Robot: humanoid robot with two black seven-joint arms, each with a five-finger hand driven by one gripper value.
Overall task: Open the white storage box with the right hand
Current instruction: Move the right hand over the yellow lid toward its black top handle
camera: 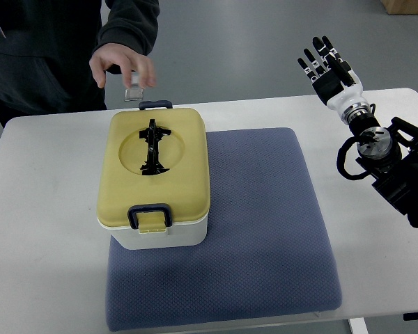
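The white plastic storage box with a yellow lid [154, 178] is set on the blue-grey mat [265, 229]. The right hand [329, 69] is raised well apart to its right, fingers spread, nothing held.

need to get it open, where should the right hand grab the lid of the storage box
Probably the near latch on the lid, reached from the front edge: it is a dark loop standing proud of the box. The right hand is off to the side, fingers spread.
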